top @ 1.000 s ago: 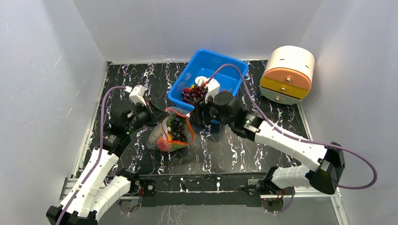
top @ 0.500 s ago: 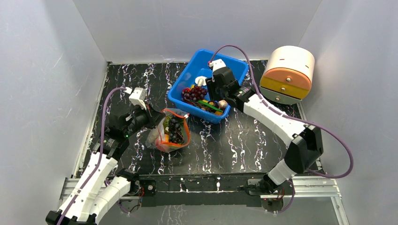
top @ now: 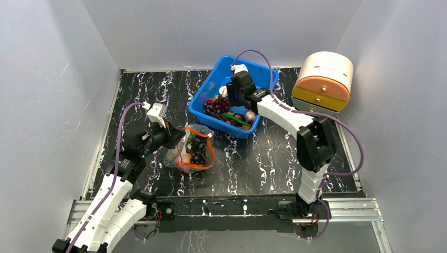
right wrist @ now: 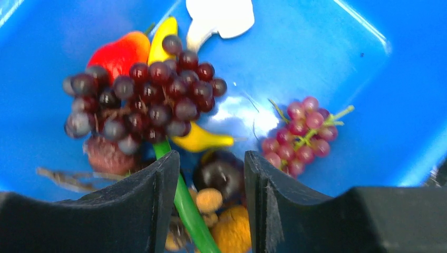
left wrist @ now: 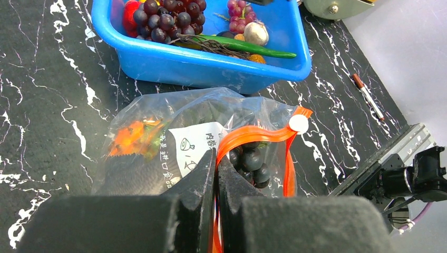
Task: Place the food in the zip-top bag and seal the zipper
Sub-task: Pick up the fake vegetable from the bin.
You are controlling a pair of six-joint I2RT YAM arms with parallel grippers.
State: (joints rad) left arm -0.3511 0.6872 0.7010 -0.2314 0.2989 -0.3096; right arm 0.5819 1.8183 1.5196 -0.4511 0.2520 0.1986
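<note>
TOP VIEW
Bag [top: 173, 156]: on the table [top: 263, 158], on the near side of the bin [top: 253, 65]; mouth gaping; grapes [top: 198, 149] inside
Zipper [top: 211, 154]: orange loop around the mouth; unsealed
Left gripper [top: 173, 136]: mine, at the bag's left edge; I cannot tell the finger state from here
Right gripper [top: 230, 101]: mine, over the bin

LEFT WRIST VIEW
Left gripper: my fingers pressed together, pinching the zipper at the near rim of the mouth
Bag: grapes just under the strip; an orange piece [left wrist: 132, 138] deeper in on the left; white label on the near wall
Slider [left wrist: 298, 123]: white; at the right end of the zipper
Bin: beyond the bag; dark bunch [left wrist: 168, 16] and green pod [left wrist: 248, 47] inside
Pen [left wrist: 365, 95]: on the table, right of the bin

RIGHT WRIST VIEW
Right gripper: my fingers spread; nothing held; hovers above the bin floor
Dark round piece [right wrist: 220, 173]: directly below the gap
Dark bunch: left of centre; red piece [right wrist: 120, 52] behind it
Pink bunch [right wrist: 300, 132]: to the right, apart from the dark bunch
Mushroom [right wrist: 219, 18]: white; far end
Pod: runs beside my left finger
</note>
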